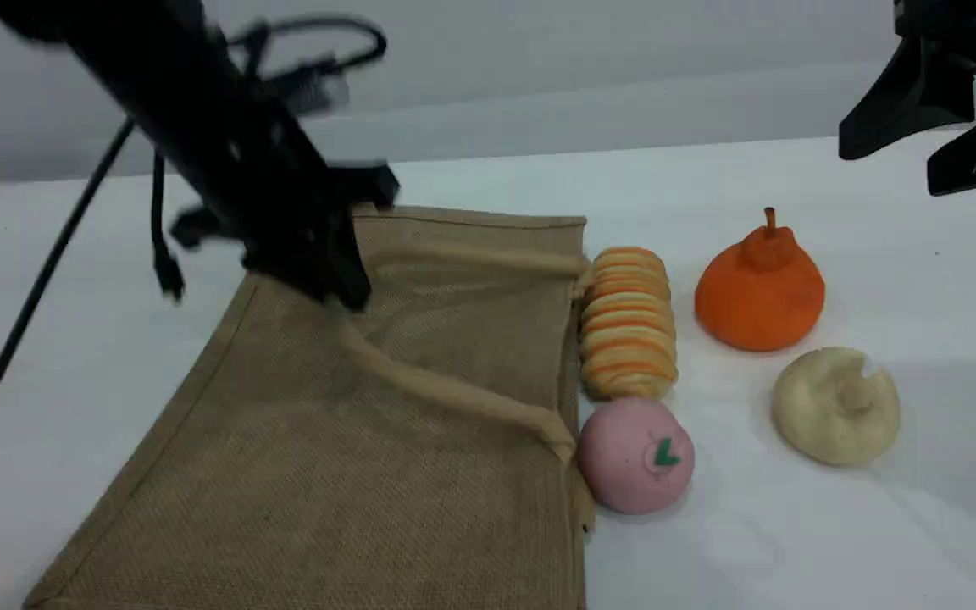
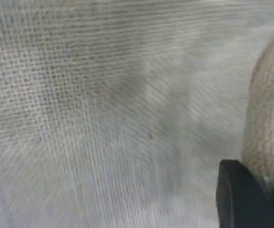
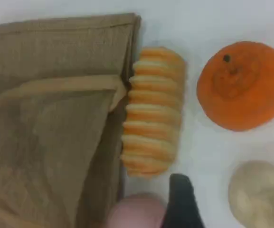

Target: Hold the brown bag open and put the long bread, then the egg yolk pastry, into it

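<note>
The brown bag lies flat on the white table, its mouth toward the foods. My left gripper is shut on the bag's beige handle; the left wrist view shows that handle pinched between the black fingers. The long bread lies right beside the bag's mouth edge, and shows as well in the right wrist view. The egg yolk pastry sits further right, near the front. My right gripper hangs open above the far right, holding nothing.
An orange pear-shaped item stands right of the long bread. A pink ball with a green leaf mark touches the bag's mouth edge just in front of the bread. A black cable trails over the table at left.
</note>
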Controlling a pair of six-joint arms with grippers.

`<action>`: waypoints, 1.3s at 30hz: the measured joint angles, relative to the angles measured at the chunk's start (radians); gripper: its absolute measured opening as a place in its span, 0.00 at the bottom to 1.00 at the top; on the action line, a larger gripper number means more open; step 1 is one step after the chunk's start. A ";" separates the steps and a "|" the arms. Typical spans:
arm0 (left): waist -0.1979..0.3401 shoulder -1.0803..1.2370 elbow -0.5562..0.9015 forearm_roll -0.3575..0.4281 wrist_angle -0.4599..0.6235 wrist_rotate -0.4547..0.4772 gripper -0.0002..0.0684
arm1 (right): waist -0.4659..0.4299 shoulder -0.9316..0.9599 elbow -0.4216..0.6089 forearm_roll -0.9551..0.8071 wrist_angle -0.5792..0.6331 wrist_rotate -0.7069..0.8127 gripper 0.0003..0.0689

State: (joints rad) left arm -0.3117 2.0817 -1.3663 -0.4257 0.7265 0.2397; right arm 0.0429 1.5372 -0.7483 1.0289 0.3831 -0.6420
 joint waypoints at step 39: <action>0.001 -0.409 -0.441 0.213 0.494 0.297 0.13 | 0.078 0.095 -0.028 0.071 -0.231 -0.104 0.63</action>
State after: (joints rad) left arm -0.3106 1.6728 -1.8077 -0.2128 1.2209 0.5369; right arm 0.1206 1.6320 -0.7768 1.0995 0.1523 -0.7464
